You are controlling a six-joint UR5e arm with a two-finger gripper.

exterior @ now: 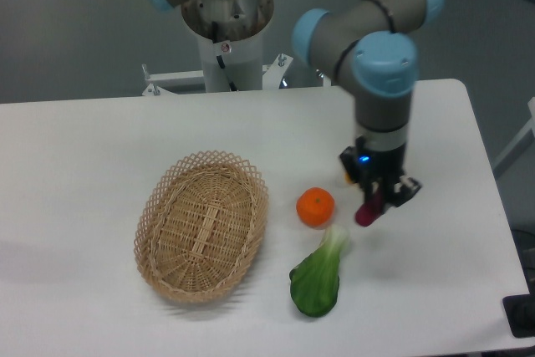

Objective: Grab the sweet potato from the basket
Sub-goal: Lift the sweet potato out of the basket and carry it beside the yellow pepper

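The tan wicker basket (202,225) lies on the white table at the left-centre, and nothing is in it. My gripper (374,203) hangs to the right of the basket, past the orange fruit. It is shut on the small reddish-purple sweet potato (369,210), which sticks out below the fingers, well above the table surface. The upper part of the sweet potato is hidden between the fingers.
An orange fruit (315,206) sits between the basket and the gripper. A green leafy bok choy (318,277) lies in front of it. The robot's base column (226,31) stands at the table's back edge. The table's right edge is near the gripper.
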